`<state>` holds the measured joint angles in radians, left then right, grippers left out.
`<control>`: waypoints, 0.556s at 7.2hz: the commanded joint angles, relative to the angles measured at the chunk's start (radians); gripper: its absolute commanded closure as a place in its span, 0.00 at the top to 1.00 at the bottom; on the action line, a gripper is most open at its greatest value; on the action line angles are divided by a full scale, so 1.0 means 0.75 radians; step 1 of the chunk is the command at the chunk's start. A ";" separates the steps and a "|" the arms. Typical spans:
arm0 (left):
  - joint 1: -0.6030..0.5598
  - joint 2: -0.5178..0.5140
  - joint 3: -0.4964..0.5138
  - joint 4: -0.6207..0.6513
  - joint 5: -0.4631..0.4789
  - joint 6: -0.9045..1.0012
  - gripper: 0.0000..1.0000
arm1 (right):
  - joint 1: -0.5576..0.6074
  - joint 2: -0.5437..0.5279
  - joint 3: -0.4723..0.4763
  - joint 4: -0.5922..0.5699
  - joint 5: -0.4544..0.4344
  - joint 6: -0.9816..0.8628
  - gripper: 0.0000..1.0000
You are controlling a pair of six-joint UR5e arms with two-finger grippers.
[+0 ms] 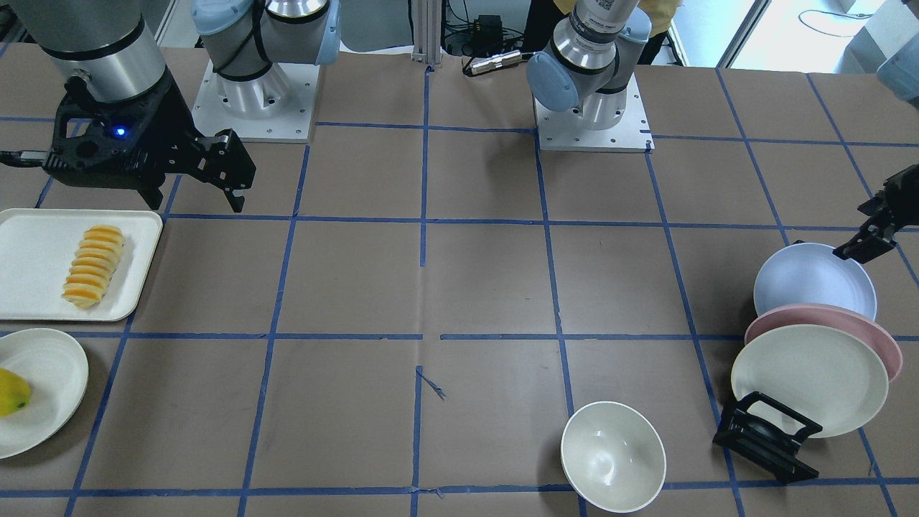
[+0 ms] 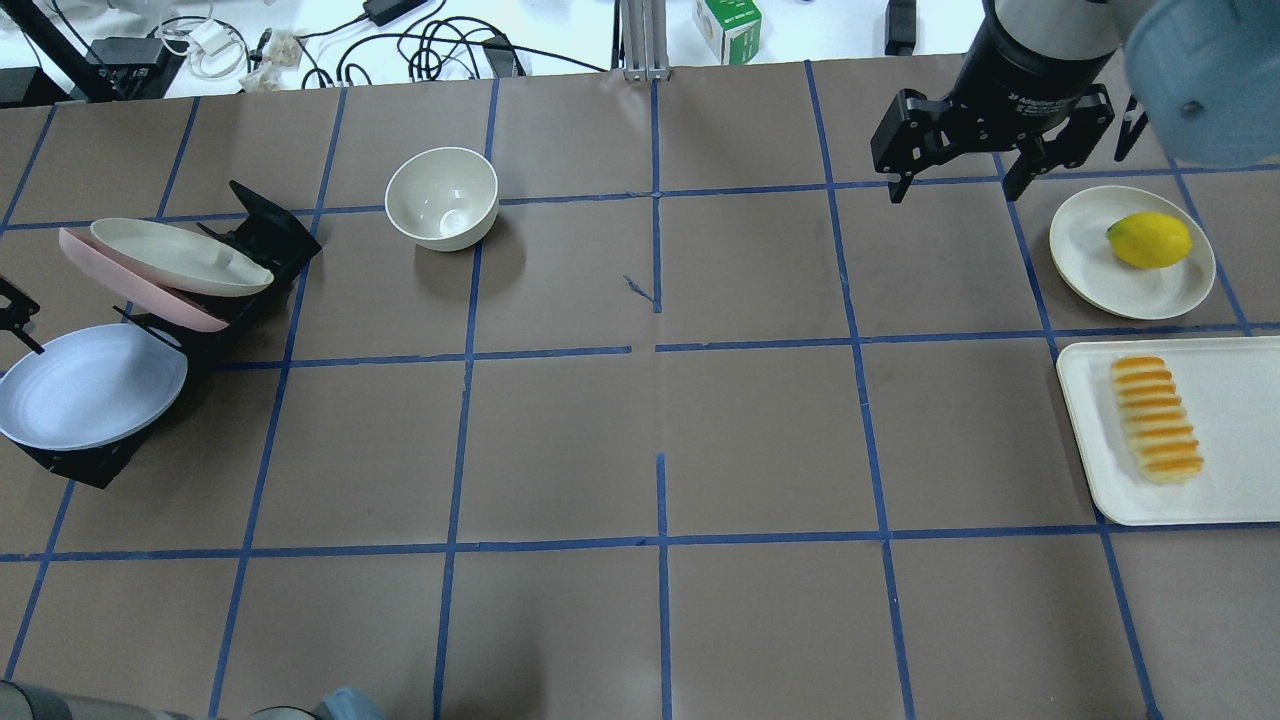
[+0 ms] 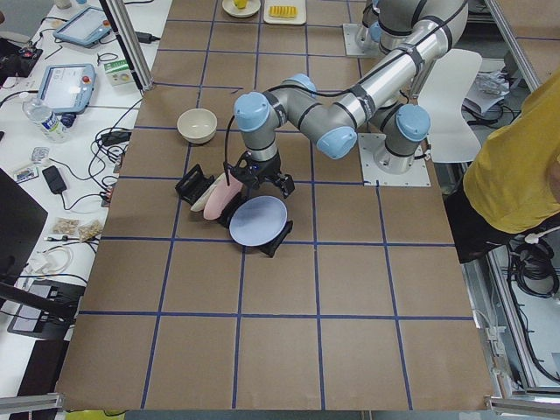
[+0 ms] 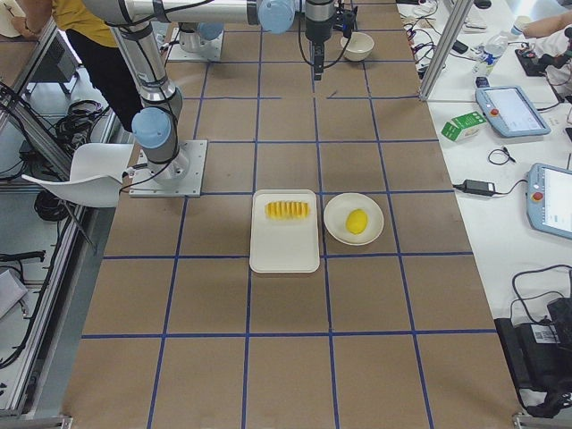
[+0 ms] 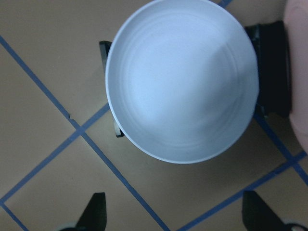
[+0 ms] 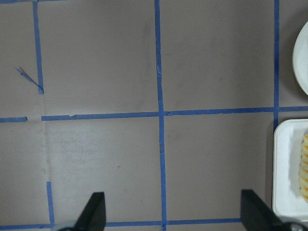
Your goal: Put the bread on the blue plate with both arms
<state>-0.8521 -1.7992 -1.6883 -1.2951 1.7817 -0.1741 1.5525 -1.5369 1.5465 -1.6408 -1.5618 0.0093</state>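
The bread (image 2: 1155, 418) is a ridged orange-yellow loaf lying on a white tray (image 2: 1235, 470); it also shows in the front view (image 1: 93, 266). The blue plate (image 2: 90, 385) leans in a black rack (image 2: 265, 230) and fills the left wrist view (image 5: 183, 82). My left gripper (image 5: 175, 214) is open and empty, just over the blue plate's (image 1: 811, 280) rim; only its fingers (image 1: 865, 240) show in the front view. My right gripper (image 2: 955, 185) is open and empty, held high beside the tray, apart from the bread (image 6: 304, 168).
A pink plate (image 2: 130, 285) and a cream plate (image 2: 180, 258) lean in the same rack behind the blue one. A cream bowl (image 2: 441, 198) stands near the rack. A lemon (image 2: 1148, 240) lies on a small cream plate (image 2: 1100, 270) next to the tray.
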 commanded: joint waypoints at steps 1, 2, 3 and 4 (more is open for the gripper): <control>0.011 -0.112 0.001 0.155 0.058 0.028 0.95 | 0.000 0.000 0.000 -0.001 -0.006 0.000 1.00; 0.021 -0.137 -0.007 0.168 0.097 0.034 0.93 | -0.002 0.004 0.002 -0.003 -0.006 0.000 1.00; 0.038 -0.157 0.013 0.189 0.097 0.036 0.91 | -0.008 0.000 0.000 -0.007 -0.008 -0.004 1.00; 0.050 -0.176 -0.013 0.199 0.101 0.034 0.75 | -0.021 -0.004 0.000 0.013 -0.002 -0.016 1.00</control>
<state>-0.8265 -1.9116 -1.6879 -1.1605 1.8510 -0.1491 1.5458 -1.5371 1.5467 -1.6415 -1.5660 0.0051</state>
